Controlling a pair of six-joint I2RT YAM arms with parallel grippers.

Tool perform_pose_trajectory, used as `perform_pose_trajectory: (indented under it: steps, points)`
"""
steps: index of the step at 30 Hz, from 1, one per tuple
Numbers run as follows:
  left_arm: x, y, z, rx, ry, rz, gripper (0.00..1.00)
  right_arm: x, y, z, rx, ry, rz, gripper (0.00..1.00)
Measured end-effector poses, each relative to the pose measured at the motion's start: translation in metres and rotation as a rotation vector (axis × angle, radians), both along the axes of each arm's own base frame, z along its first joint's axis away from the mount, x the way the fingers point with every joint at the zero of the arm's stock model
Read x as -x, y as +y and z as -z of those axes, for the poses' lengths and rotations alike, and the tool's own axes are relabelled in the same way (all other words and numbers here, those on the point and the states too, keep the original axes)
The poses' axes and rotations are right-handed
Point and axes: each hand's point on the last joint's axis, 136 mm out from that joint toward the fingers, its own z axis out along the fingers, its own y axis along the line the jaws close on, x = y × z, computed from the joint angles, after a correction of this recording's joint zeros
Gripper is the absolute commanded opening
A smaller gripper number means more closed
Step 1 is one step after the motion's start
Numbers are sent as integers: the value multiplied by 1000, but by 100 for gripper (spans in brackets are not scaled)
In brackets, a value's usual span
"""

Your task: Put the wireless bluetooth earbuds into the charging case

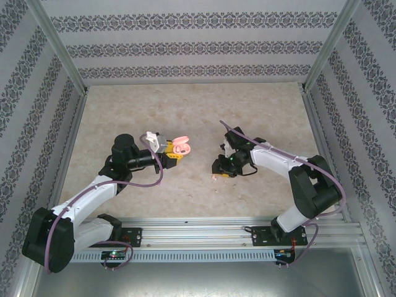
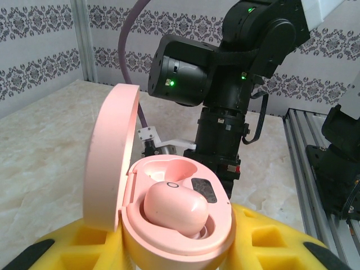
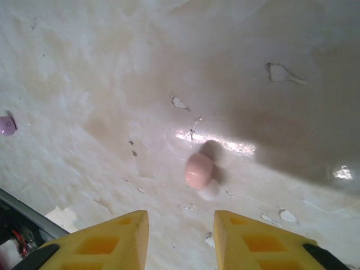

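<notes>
Left gripper (image 1: 169, 151) is clamped on the pink charging case (image 2: 185, 236), with yellow fingers (image 2: 270, 239) on either side of its base. The case is held off the table (image 1: 260, 117), left of centre in the top view, and held out toward the right arm (image 2: 225, 84).

The lid (image 2: 109, 157) is open. It is hinged at the left in the left wrist view and stands near upright, hollow side facing the base. The open face of the case tips up toward the wrist camera.

The seated pink earbud (image 2: 174, 207) sits in the near socket. Its long axis runs left-right across the case, with the right end a bit lower and a small ring mark on its upper left. The far socket (image 2: 169, 167) is bare, with a dark patch just right of it.

Right gripper (image 3: 181, 232) is right of centre in the top view and points down at the table. Its claw is parted to a narrow-ish gap with nothing between the yellow pads.

The loose pink earbud (image 3: 199, 170) lies on the table just beyond the fingertips, roughly in line with the gap and touching neither pad. Its long axis runs up-down in the right wrist view, leaning slightly right at the top, so it points away from the claw. A shadow falls to its upper right.

The purple earbud (image 3: 7, 125) is on the table at the left edge of the right wrist view, well apart from the pink one. It is too small to tell which way it points.
</notes>
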Motion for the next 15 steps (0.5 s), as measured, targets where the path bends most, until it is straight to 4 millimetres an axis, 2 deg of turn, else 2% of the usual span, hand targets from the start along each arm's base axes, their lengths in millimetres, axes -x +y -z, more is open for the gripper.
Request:
perform_pose_trajectory:
  steps: [7,11,15]
  points:
    - [0,0,0,0,0,0,15,-7,-6,-7,102,-24,-27,36]
    - [1,0,-2,2,-5,0,15,-11,9,-13,166,-46,-77,35]
    - [2,1,-4,4,-12,-3,15,-11,18,-8,243,-43,-120,33]
